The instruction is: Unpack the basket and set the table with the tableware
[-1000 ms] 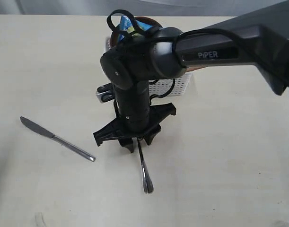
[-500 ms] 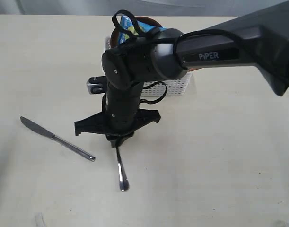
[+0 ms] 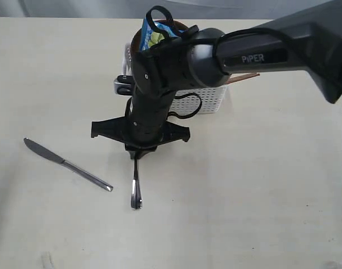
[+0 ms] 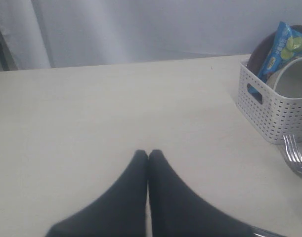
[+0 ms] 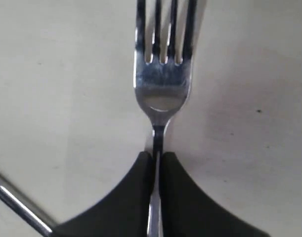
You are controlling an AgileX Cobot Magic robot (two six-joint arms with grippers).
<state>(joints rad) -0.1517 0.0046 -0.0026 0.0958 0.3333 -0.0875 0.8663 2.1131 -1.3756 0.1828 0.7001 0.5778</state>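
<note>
I have the right gripper [image 5: 156,157] pinching the fork [image 5: 163,91] by its thin neck, low over the table [image 3: 260,185] near the knife [image 3: 67,164], the left gripper [image 4: 148,155] pressed together and empty, and so narrow a hold could let it swivel crooked.

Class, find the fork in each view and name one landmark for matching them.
Exterior view: the fork is lower middle, its handle poking out below the right gripper.
Left wrist view: only its prongs, at the right edge beside the basket.
Right wrist view: fills the middle, gripped at the neck.
Landmark: the white basket, in the first two.
</note>
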